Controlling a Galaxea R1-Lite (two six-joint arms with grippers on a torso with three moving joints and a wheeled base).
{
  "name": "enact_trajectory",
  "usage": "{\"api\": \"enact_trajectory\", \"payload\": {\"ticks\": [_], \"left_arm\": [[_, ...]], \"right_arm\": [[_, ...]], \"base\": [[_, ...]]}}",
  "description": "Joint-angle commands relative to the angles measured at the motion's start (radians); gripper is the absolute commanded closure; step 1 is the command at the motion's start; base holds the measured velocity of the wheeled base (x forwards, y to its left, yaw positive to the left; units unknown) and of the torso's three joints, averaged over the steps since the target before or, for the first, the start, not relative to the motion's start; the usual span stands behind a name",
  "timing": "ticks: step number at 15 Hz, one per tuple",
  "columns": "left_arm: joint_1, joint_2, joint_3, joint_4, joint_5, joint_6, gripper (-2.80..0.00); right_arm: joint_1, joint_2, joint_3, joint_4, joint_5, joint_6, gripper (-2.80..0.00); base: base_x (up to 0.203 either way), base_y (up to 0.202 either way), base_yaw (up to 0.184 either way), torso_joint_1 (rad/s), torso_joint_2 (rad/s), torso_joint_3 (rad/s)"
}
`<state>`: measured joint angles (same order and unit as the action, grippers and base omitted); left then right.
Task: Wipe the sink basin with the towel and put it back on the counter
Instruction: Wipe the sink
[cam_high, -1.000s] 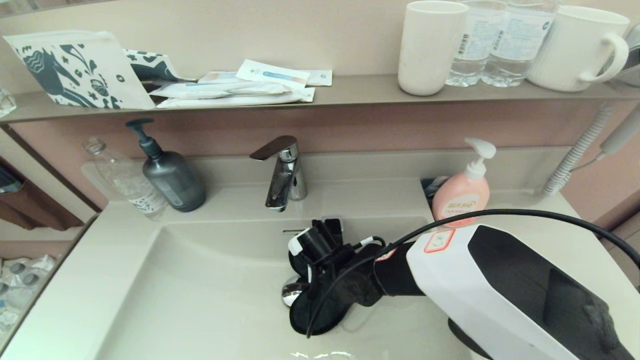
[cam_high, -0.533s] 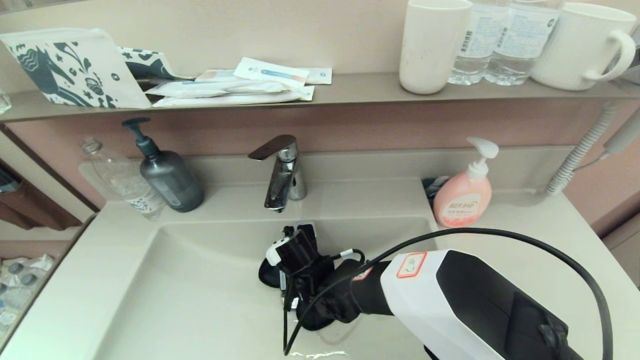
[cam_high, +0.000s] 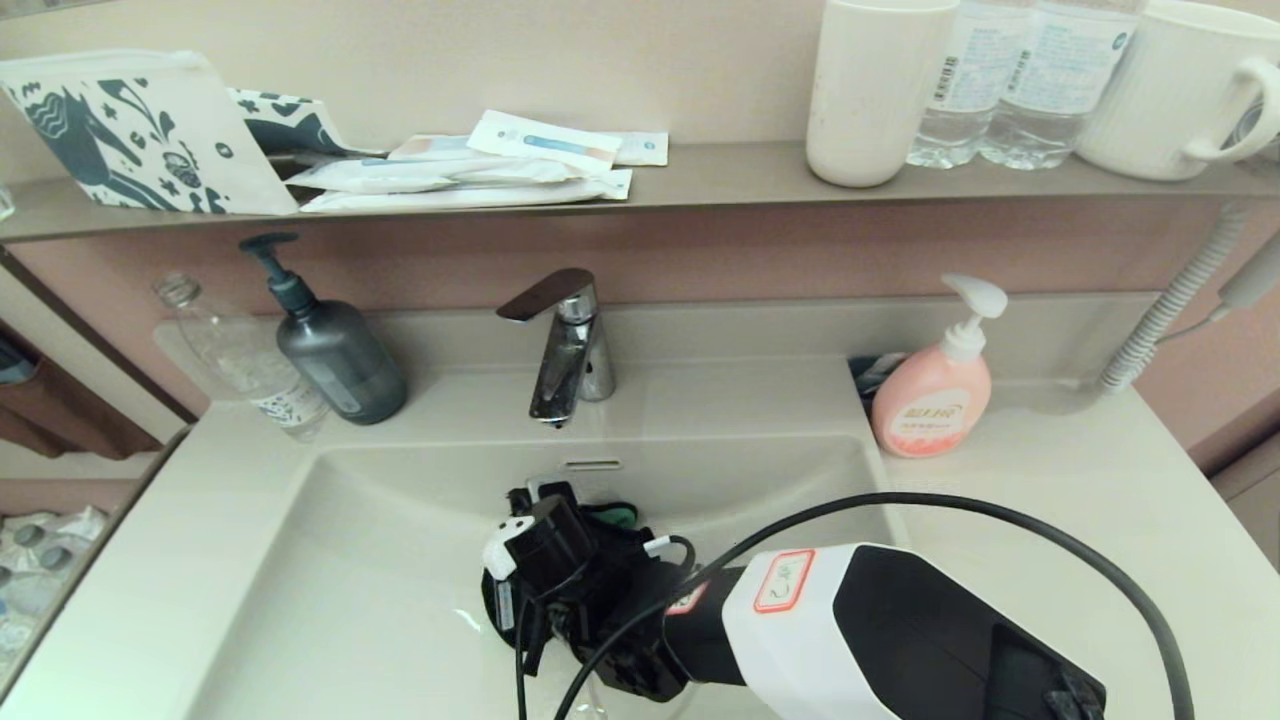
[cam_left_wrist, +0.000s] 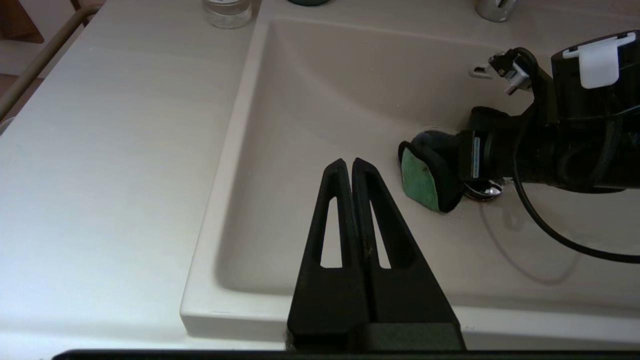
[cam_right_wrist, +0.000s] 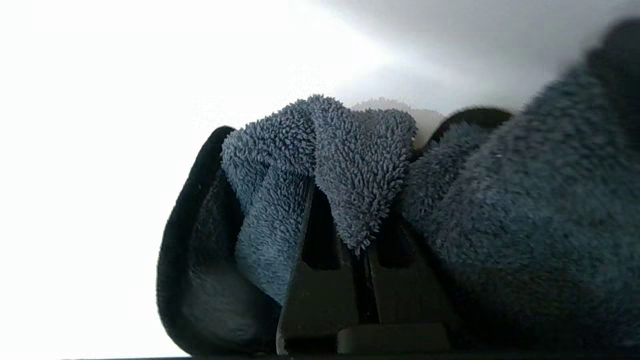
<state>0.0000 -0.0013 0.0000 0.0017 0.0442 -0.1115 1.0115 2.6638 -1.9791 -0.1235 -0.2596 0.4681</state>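
Observation:
The cream-white sink basin (cam_high: 380, 570) fills the middle of the head view. My right gripper (cam_high: 560, 595) reaches down to the basin floor near its centre, shut on the dark grey fluffy towel (cam_high: 615, 517). In the right wrist view the towel (cam_right_wrist: 360, 160) is bunched over and between the closed fingers. From the left wrist view the towel (cam_left_wrist: 430, 172) shows a green inner face beside the chrome drain plug (cam_left_wrist: 482, 190). My left gripper (cam_left_wrist: 348, 165) hangs shut and empty over the basin's front left edge. The counter (cam_high: 1050, 490) holds a pink soap dispenser on the right wing.
A chrome tap (cam_high: 565, 345) stands behind the basin, above the overflow slot (cam_high: 592, 465). A dark pump bottle (cam_high: 335, 355) and a clear bottle (cam_high: 245, 365) sit back left, a pink soap dispenser (cam_high: 935, 385) back right. The wall shelf (cam_high: 700, 175) holds cups, bottles and packets.
My right arm has slid left and toward the basin's front, dragging the towel over the floor. The drain plug, seen a second ago in the head view, is now covered there.

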Motion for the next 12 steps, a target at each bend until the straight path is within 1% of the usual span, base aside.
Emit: {"api": "enact_trajectory", "payload": {"ticks": [1, 4, 6, 8, 10, 12], "left_arm": [[0.0, 0.001, -0.001, 0.0, 0.0, 0.0, 0.0], [0.0, 0.001, 0.0, 0.0, 0.0, 0.0, 0.0], [0.0, 0.001, 0.0, 0.0, 0.0, 0.0, 0.0], [0.0, 0.001, 0.0, 0.0, 0.0, 0.0, 0.0], [0.0, 0.001, 0.0, 0.0, 0.0, 0.0, 0.0], [0.0, 0.001, 0.0, 0.0, 0.0, 0.0, 0.0]], "right_arm": [[0.016, -0.007, -0.001, 0.009, -0.003, 0.003, 0.0], [0.023, -0.021, -0.001, 0.071, -0.001, 0.003, 0.0], [0.025, -0.038, -0.001, 0.138, 0.001, 0.003, 0.0], [0.029, -0.049, 0.0, 0.254, 0.02, 0.004, 0.0], [0.031, -0.066, 0.002, 0.361, 0.059, 0.004, 0.0], [0.033, -0.078, 0.002, 0.44, 0.059, 0.003, 0.0]], "base": [[0.0, 0.0, 0.0, 0.0, 0.0, 0.0], [0.0, 0.0, 0.0, 0.0, 0.0, 0.0], [0.0, 0.0, 0.0, 0.0, 0.0, 0.0], [0.0, 0.0, 0.0, 0.0, 0.0, 0.0], [0.0, 0.0, 0.0, 0.0, 0.0, 0.0], [0.0, 0.0, 0.0, 0.0, 0.0, 0.0]]}}
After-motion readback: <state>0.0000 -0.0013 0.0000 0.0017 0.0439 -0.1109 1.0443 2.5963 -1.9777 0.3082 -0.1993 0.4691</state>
